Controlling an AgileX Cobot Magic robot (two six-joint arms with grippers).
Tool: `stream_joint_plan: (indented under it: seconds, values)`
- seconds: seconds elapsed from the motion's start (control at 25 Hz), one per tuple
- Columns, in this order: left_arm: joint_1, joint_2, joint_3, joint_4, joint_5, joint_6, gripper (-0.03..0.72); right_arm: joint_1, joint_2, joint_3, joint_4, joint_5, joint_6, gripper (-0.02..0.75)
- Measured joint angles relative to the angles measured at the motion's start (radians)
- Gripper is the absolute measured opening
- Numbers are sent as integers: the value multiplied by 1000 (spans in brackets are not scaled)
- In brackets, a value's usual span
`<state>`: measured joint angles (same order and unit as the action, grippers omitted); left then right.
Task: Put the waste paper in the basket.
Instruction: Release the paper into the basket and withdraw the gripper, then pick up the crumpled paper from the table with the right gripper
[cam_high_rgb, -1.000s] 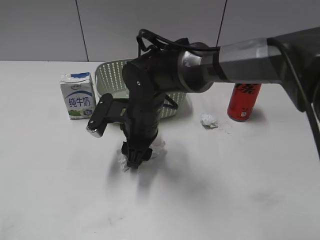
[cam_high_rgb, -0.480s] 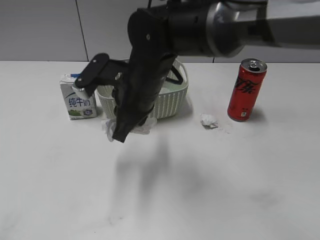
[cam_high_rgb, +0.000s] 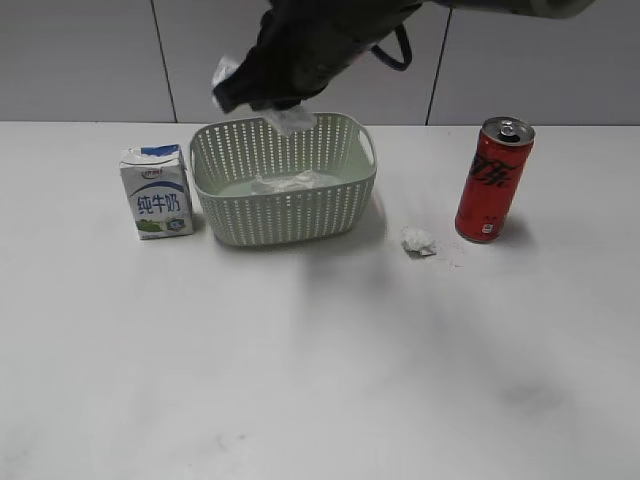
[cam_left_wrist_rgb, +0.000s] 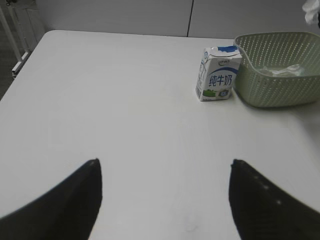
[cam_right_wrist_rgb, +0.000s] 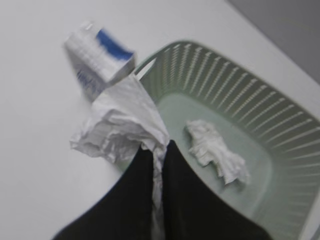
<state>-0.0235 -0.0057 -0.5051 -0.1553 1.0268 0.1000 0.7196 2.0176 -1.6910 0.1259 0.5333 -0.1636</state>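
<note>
Task status: one wad of waste paper (cam_high_rgb: 288, 183) lies inside the basket (cam_high_rgb: 285, 215), so one placement is complete. A second wad (cam_right_wrist_rgb: 122, 125) is in the grip of the right pincer (cam_right_wrist_rgb: 157, 152) and not yet released. A third, much smaller wad (cam_high_rgb: 418, 240) lies on the table (cam_high_rgb: 320, 380), untouched. By this count the task is roughly one third complete, with the second placement in hand.

Right pincer: the two fingers stand nearly together, clamped on a pinch of the held wad. The bulk of that wad bulges out beyond the fingertips, with a strip trailing down between them. In the exterior view the pincer hangs above the basket's rear rim; the right wrist view places the paper over the rim on the milk carton side, so whether it is fully over the opening cannot be told.

Below and beyond the fingertips, the basket floor holds the wad already delivered. The milk carton (cam_high_rgb: 157, 192) stands just beside the basket, on the side nearest the held wad. The small wad lies well away, past the basket's far side, near a red can (cam_high_rgb: 490, 180).

Left pincer (cam_left_wrist_rgb: 162, 192): fingers wide apart, holding nothing, over bare table; carton and basket lie ahead of it to its right.
</note>
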Motion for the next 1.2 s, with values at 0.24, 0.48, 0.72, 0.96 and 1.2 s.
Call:
stream_joint_plan:
  seconds: [0.24,0.48,0.72,0.96,1.2]
  values:
    - [0,0,0,0,0,0,587,-90,64,-26,15,-120,96,3]
    - [0,0,0,0,0,0,587,-92,136,-32,-7,-113,100,202]
    - [0,0,0,0,0,0,587,-92,150,-76,-16,-4,101,619]
    - [0,0,0,0,0,0,587,-92,128,-193,-34,298,35,581]
    - [0,0,0,0,0,1,587,-92,59,-154,-59,617,-67,573]
